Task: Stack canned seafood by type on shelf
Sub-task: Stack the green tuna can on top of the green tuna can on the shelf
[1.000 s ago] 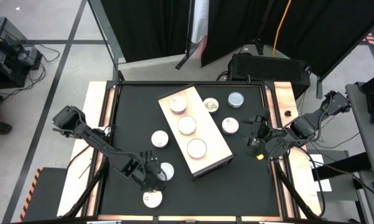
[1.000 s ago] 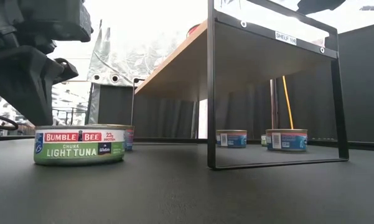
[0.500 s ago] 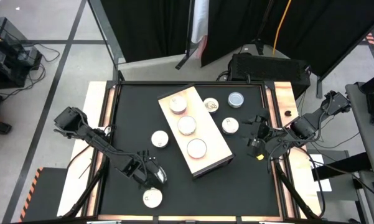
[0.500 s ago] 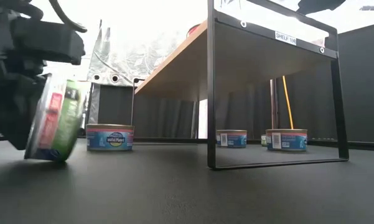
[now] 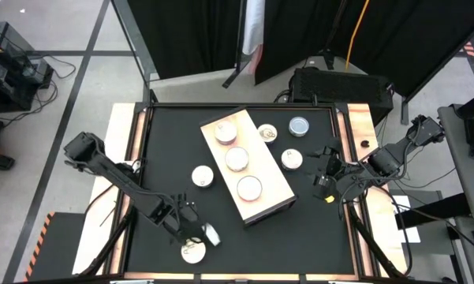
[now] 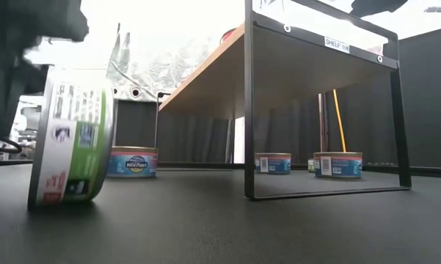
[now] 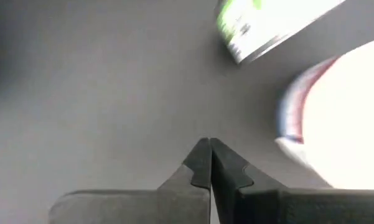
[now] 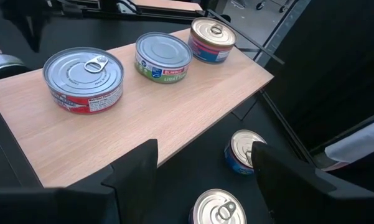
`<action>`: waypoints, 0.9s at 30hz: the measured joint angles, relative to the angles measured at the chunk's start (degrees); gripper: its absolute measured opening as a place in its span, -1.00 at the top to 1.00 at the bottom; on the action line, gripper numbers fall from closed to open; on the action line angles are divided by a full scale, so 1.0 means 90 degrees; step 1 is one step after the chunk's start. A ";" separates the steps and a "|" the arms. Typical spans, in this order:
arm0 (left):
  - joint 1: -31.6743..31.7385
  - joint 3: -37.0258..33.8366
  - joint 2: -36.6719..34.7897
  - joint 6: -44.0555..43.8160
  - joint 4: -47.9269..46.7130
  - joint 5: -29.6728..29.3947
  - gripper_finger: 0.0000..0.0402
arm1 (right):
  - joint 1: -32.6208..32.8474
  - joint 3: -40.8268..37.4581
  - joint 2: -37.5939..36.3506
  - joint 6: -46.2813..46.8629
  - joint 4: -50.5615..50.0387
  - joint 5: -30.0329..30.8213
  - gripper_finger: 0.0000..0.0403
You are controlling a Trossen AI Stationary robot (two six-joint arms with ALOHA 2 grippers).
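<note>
High view: we see our left gripper (image 5: pixel 191 229) pinched together, holding nothing, near the table's (image 5: pixel 315 237) front edge beside a tipped green-labelled can (image 6: pixel 72 138); three cans (image 8: pixel 163 56) sit on the shelf (image 5: pixel 268 201). Right gripper (image 5: pixel 322 170) waits spread apart by the right edge.

The green-labelled tuna can (image 6: pixel 70 136), seen a second ago lying flat on the table (image 6: pixel 227 227) in the low view, has been tipped up and now stands nearly on its edge, leaning slightly. The left hand (image 5: pixel 191 231) has been shifted toward 6 o'clock in the high view, closer to the can at the front edge (image 5: pixel 193 252). The green-labelled can formerly beside the hand is now shown edge-on (image 5: pixel 211 233) just at its 3 o'clock.
</note>
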 joint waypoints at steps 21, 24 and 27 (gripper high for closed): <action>0.0013 0.1331 0.0181 0.4196 0.0696 -0.0614 -0.33 | 0.0010 0.0000 0.0135 0.0672 -0.0001 -0.0340 -0.26; 0.0002 0.1331 0.0168 0.4191 0.0638 -0.0299 -0.47 | 0.0010 0.0000 0.0133 0.0663 -0.0002 -0.0340 -0.26; 0.0006 0.1357 0.0164 0.4233 0.0380 -0.0184 -0.50 | 0.0010 0.0000 0.0135 0.0601 -0.0003 -0.0339 -0.26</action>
